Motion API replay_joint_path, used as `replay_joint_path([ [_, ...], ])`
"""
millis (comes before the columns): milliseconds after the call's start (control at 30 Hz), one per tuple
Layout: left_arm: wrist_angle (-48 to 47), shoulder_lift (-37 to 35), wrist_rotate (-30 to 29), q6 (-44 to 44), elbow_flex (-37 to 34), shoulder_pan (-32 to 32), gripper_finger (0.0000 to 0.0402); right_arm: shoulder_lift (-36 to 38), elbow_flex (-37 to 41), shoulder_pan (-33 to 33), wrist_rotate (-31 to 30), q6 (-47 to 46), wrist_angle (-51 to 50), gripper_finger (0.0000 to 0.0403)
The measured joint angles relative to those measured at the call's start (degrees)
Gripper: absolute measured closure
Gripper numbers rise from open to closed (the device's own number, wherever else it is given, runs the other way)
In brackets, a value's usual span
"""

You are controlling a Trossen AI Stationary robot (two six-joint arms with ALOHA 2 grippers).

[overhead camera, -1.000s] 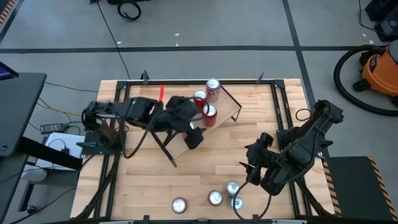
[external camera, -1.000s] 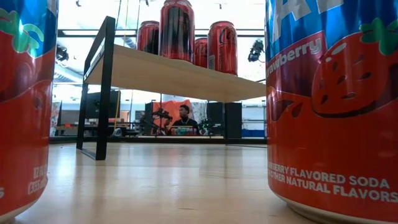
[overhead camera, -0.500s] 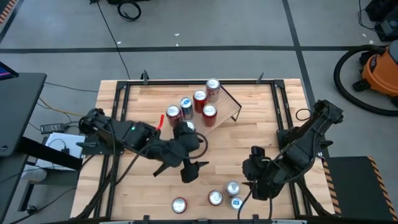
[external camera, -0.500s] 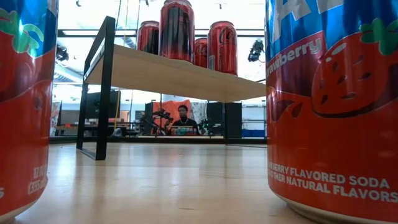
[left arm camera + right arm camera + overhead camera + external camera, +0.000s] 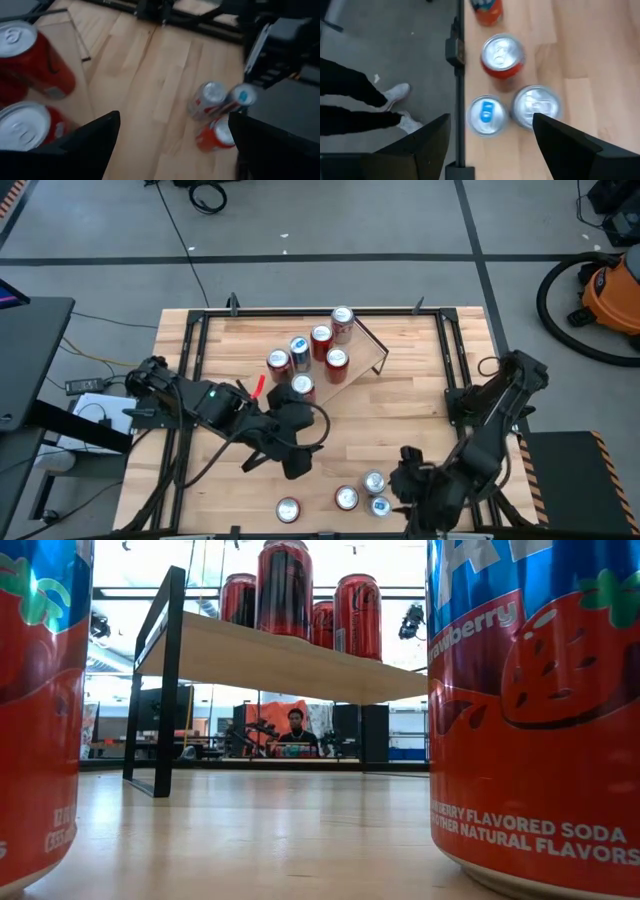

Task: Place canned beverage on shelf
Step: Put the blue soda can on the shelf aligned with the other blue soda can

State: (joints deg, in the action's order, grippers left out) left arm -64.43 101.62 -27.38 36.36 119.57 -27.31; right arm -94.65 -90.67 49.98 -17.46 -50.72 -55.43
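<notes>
Light-wood shelf (image 5: 345, 365) at table's far middle, six cans (image 5: 321, 337) on top. Left gripper (image 5: 297, 463) mid-table, fingers spread, empty. Right gripper (image 5: 412, 478) over near-edge cans (image 5: 373, 482), fingers apart.
Low view: red cans (image 5: 284, 588) upright on shelf (image 5: 290, 665); person (image 5: 294, 726) beyond.
Right wrist view: fingers (image 5: 427, 145) spread above three can tops (image 5: 503, 51).

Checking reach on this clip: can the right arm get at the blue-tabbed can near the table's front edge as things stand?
Probably yes. The right gripper hangs open just above the blue-tabbed can, nothing covering its top. Two neighbouring cans stand close beside it, so the fingers may have little room.
</notes>
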Motion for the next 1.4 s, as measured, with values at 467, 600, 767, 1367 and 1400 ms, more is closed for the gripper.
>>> replay_joint_path([
  [467,-8.3,-1.9,0.1,0.7,0.0,-2.0,0.0017,-14.8,-12.3,0.9,-2.0,5.8,-6.6,0.0112],
  [600,-8.7,-3.0,0.1,0.5,0.0,-2.6,0.0017,-16.0,-12.3,0.9,-1.2,5.9,-6.5,0.0112],
  [767,-10.0,-3.2,0.0,0.5,0.0,-2.9,0.0017,-15.9,-12.3,0.9,-4.2,5.9,-6.3,0.0112],
  [1367,-12.1,-3.2,0.0,0.6,0.0,-2.9,0.0017,-15.9,-6.8,0.5,-3.0,4.8,-0.3,0.0018],
  [1400,-12.1,-3.2,0.0,0.6,0.0,-2.9,0.0017,-15.9,-6.8,0.5,-3.3,5.2,-0.4,0.0014],
])
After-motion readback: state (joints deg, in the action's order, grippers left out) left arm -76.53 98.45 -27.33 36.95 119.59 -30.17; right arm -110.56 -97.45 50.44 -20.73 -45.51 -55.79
